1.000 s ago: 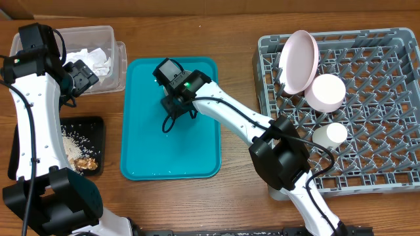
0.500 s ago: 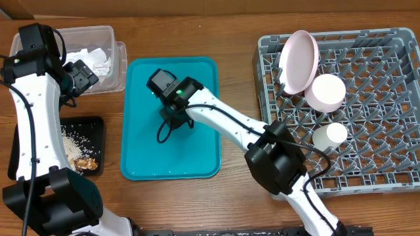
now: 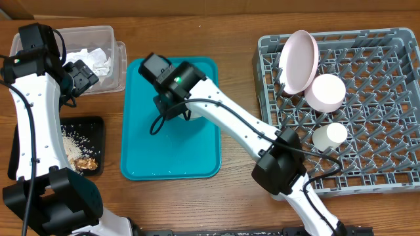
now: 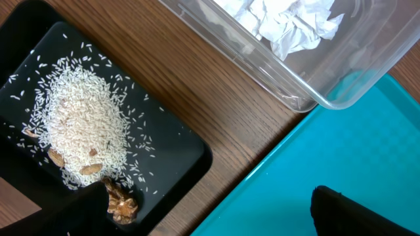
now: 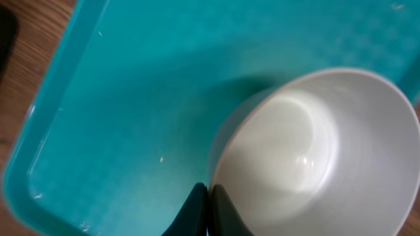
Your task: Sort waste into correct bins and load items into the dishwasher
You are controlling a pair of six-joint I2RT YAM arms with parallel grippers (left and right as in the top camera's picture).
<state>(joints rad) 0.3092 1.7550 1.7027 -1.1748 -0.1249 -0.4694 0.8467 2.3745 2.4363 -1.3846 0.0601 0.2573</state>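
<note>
Currently my right gripper (image 5: 209,196) is clamped tight on the rim of the round white bowl (image 5: 295,151), one finger outside the wall and one inside. From the wrist view I look straight into the bowl's mouth. It sits over the far half of the teal plastic serving tray (image 3: 197,157), closer to the tray's right edge than its left. I cannot tell whether its base touches the tray, and the overhead view hides the bowl under the arm. My left gripper (image 4: 207,203) hangs with its jaws spread wide and nothing between them. It is over the left side of the wooden table (image 3: 236,39), by the near edge of the clear plastic rectangular tub (image 3: 118,65). That tub stands at the table's far left corner with crumpled white paper napkins (image 3: 97,58) inside. Nearer to me along the left edge lies the shallow black rectangular tray (image 3: 95,128). It carries a heap of whitish rice grains (image 4: 85,124) and some brown food bits (image 4: 121,206) at its near end. On the table's right side is the large square grey plastic dish rack (image 3: 380,157). A pinkish-white round plate (image 3: 298,62) stands on edge near the rack's far left corner, with a round pale dish (image 3: 326,92) touching it. A white cup (image 3: 329,136) stands a little nearer to me.
</note>
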